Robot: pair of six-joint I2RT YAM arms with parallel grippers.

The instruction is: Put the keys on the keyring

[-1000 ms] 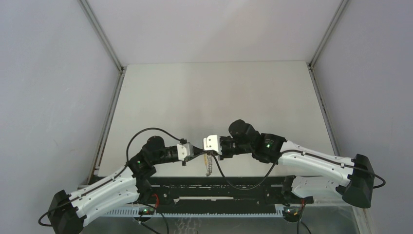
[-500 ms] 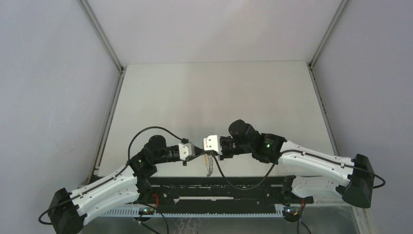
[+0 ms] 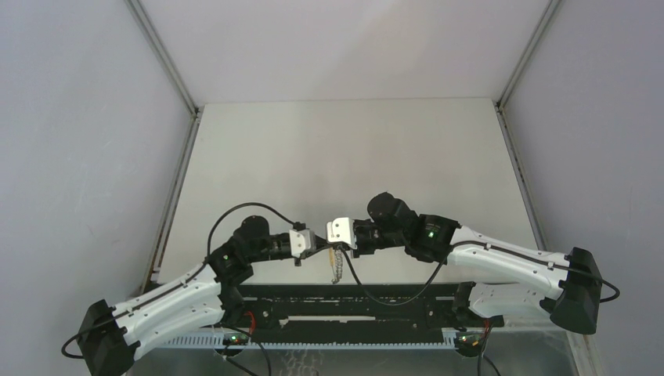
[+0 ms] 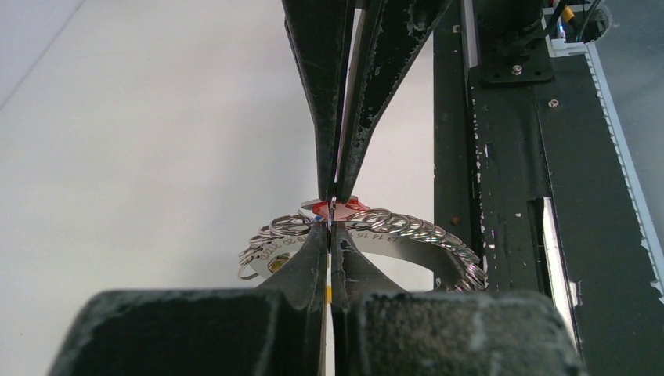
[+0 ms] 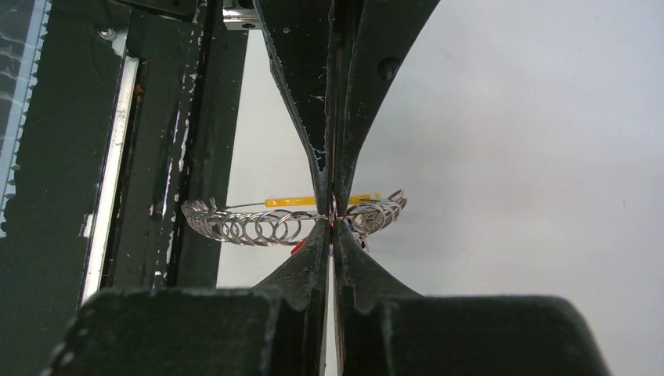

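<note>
Close to the near edge of the tabletop (image 3: 352,157), the keyring (image 4: 407,235) hangs in the air between the two arms. It is a curved metal band stamped with small numbers and strung with a row of little wire split rings. A red key (image 4: 321,208) sits right at the spot where the two sets of fingertips meet, and a yellow key (image 5: 297,202) lies edge-on along the band just beside them. The loose end of the ring droops over the black rail (image 4: 509,196).

The left gripper (image 4: 330,235) has its fingers pressed together with no gap, and so does the right gripper (image 5: 331,227). The two meet tip to tip on the ring. I cannot tell which pair pinches the band and which a key. Both arms reach in low from their bases, forearms almost level and wrists facing each other. Beyond them the pale tabletop runs back to the wall.
</note>
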